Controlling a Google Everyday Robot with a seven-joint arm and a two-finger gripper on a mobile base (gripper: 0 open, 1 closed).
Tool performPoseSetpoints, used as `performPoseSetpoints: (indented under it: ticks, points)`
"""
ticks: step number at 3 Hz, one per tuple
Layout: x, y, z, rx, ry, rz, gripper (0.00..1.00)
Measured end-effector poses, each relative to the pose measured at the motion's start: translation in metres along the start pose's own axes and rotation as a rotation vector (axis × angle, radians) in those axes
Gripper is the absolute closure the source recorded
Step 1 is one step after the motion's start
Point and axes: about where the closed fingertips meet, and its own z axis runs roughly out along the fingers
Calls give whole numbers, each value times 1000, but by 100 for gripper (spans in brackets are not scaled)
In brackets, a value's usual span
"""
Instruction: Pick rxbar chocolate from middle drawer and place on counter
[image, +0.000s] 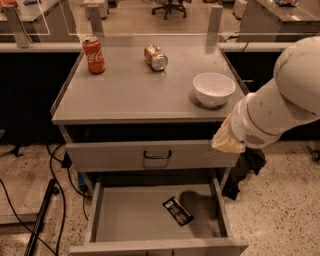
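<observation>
The rxbar chocolate (177, 211), a flat black bar with white print, lies at an angle on the floor of the open middle drawer (125, 220), right of centre. The counter (135, 90) is the grey cabinet top above. My white arm reaches in from the right. Its tan end with the gripper (226, 141) hangs at the cabinet's front right corner, level with the closed upper drawer and well above the bar. It holds nothing that I can see.
A red can (93, 55) stands at the counter's back left. A tan can (156, 57) lies on its side at the back middle. A white bowl (214, 89) sits at the right. A closed drawer front with black handle (157, 155) overhangs the open drawer. Cables lie on the floor at left.
</observation>
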Motion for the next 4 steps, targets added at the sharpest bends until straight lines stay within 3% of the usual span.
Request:
performPoseSetpoints:
  ticks: [2, 4]
  points:
    - [9, 7, 18, -1, 17, -5, 100]
    - [46, 39, 105, -29, -8, 107, 100]
